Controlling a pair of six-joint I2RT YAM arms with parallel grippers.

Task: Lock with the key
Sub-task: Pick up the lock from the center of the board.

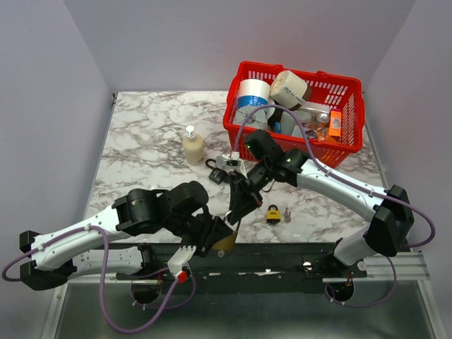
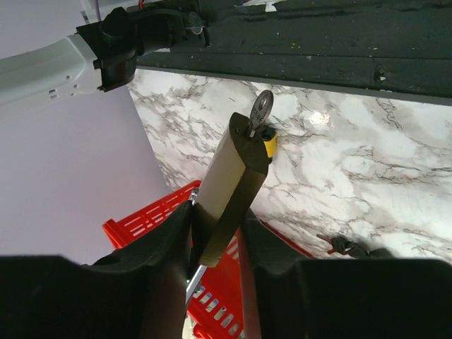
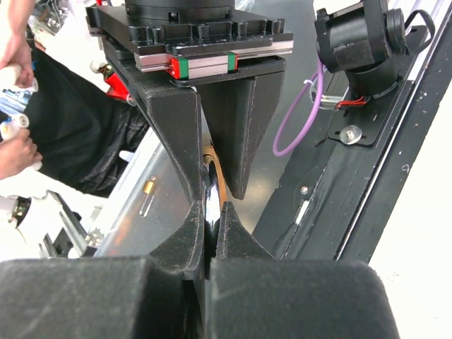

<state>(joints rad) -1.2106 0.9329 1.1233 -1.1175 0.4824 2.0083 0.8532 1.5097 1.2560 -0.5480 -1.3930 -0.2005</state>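
My left gripper (image 1: 215, 236) (image 2: 217, 215) is at the table's near edge. Its fingers press both sides of a long tan-and-black lock body (image 2: 229, 176) (image 1: 226, 244). My right gripper (image 1: 233, 212) (image 3: 210, 212) meets it tip to tip and is shut on a thin shiny metal piece seen edge-on, which looks like the lock's shackle. A brass-coloured edge (image 3: 217, 173) shows behind it, between the left fingers. A silver key head sticks out of the lock body's far end, and past it a yellow padlock (image 2: 270, 145) (image 1: 273, 214) is on the marble.
A red basket (image 1: 357, 106) (image 2: 141, 219) full of tape rolls and other items stands at the back right. A soap bottle (image 1: 193, 147) and a black padlock (image 1: 214, 171) (image 2: 342, 245) are left of it. The black mounting rail (image 1: 282, 254) runs along the near edge.
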